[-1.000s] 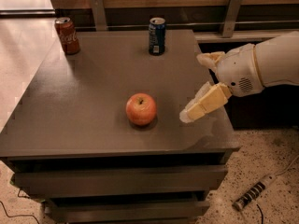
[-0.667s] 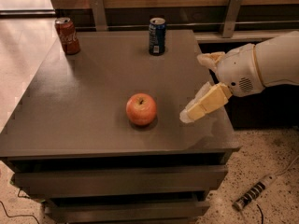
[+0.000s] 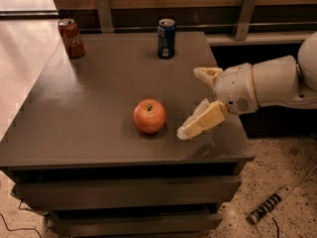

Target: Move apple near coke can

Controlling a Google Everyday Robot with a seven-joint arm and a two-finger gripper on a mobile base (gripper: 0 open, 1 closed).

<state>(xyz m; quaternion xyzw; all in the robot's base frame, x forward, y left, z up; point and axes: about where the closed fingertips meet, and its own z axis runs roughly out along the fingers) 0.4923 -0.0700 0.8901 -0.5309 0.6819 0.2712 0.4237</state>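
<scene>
Hand [image 3: 189, 103], its fingers [image 3: 204, 120] spread and empty, has edged left toward the apple [image 3: 149, 116], which sits unmoved at the near middle of the surface [image 3: 89, 98], well apart from the coke can [image 3: 71, 37] at the far left corner, so the grasp is not yet made.

The end effector [image 3: 190, 102] has edged nearer the apple [image 3: 149, 116].
</scene>
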